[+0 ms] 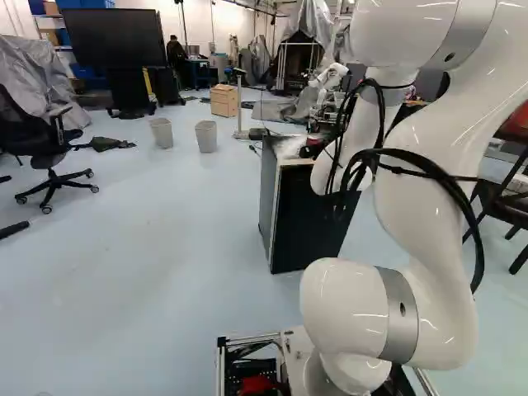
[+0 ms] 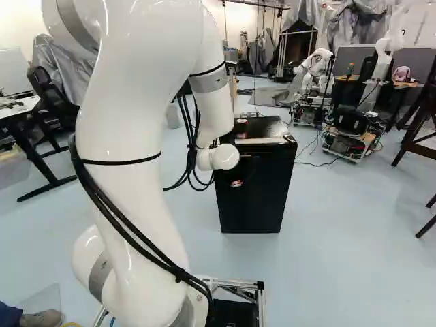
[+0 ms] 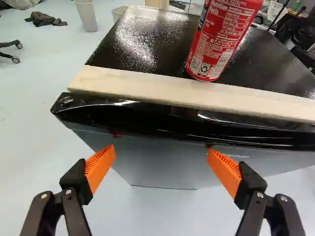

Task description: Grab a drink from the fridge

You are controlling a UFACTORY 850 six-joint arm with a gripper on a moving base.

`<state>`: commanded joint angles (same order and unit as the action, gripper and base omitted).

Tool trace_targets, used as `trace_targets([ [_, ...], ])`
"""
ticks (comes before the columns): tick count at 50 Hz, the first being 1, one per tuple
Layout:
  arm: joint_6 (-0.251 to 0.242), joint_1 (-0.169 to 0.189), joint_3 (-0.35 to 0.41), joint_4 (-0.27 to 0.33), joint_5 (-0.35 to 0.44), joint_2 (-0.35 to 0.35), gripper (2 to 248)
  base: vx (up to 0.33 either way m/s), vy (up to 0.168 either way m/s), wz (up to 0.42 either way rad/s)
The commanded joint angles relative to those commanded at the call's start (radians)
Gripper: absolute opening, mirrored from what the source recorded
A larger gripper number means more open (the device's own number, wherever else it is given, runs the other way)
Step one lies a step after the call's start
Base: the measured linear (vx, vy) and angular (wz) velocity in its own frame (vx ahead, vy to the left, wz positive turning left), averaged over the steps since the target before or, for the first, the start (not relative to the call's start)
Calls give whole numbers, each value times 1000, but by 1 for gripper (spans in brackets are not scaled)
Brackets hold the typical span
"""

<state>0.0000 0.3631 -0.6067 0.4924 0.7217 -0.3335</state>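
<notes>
The black fridge (image 2: 252, 211) stands ahead of my arm, its door apparently shut. At its front my gripper (image 2: 246, 170) is hard to make out, dark against dark. In the wrist view my gripper (image 3: 161, 153) is open, nothing between its orange pads, which face the door's glossy upper edge (image 3: 172, 123). A pale wooden strip (image 3: 162, 93) runs along the front of the fridge top (image 3: 142, 44). On that top, just behind the strip, a red can (image 3: 219, 42) stands upright, ahead of the fingers. The inside of the fridge is hidden.
Two grey bins (image 1: 206, 136) and an office chair (image 1: 49, 157) stand on the floor left of the fridge. Another robot (image 2: 317, 68) is behind it, near a wheeled base (image 2: 351, 133). Dark stools (image 2: 419, 136) are at the right, a table (image 2: 30, 112) at the left.
</notes>
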Motion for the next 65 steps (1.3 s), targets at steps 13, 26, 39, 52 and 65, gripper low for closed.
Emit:
trace_targets([
  [13, 0, 15, 63, 0, 6, 50, 247, 0, 0, 0],
  [26, 0, 32, 129, -2, 94, 104, 247, 0, 0, 0],
  [39, 0, 45, 175, -20, 227, 143, 247, 0, 0, 0],
  [52, 0, 47, 182, -40, 362, 149, 247, 0, 0, 0],
  [65, 0, 42, 155, -61, 467, 125, 247, 0, 0, 0],
])
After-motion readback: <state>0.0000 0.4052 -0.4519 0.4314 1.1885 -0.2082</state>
